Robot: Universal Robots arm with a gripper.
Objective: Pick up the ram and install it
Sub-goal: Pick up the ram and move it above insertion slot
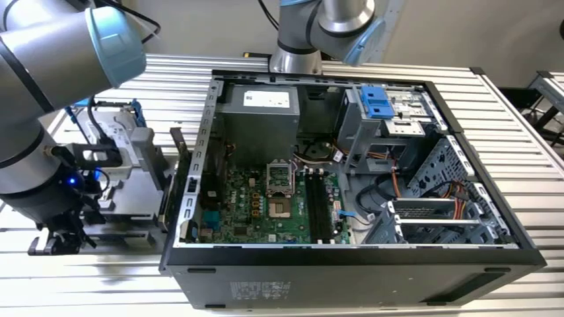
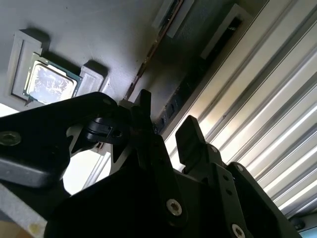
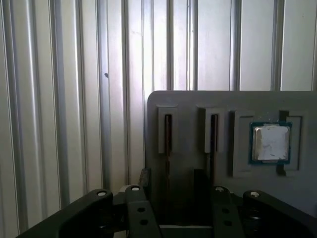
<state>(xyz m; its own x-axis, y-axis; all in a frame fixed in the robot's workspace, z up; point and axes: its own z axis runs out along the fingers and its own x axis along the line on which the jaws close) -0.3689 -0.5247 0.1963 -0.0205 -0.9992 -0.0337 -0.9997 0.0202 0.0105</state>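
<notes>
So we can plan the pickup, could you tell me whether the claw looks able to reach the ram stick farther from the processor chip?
Probably yes: in the first wrist view the open claw flanks that ram, upright in its grey holder, with nothing between them.

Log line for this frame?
step: pick, pre-grasp | gripper: open, low over grey holder | ram: edge-on in holder slot | processor chip: same holder

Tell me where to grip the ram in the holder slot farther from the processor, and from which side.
I'd pinch the ram by its two flat faces at the exposed top edge, coming straight down from above. It stands on edge in a narrow slot of the gray holder, held only at its ends, so its flat faces are free between them.
</notes>
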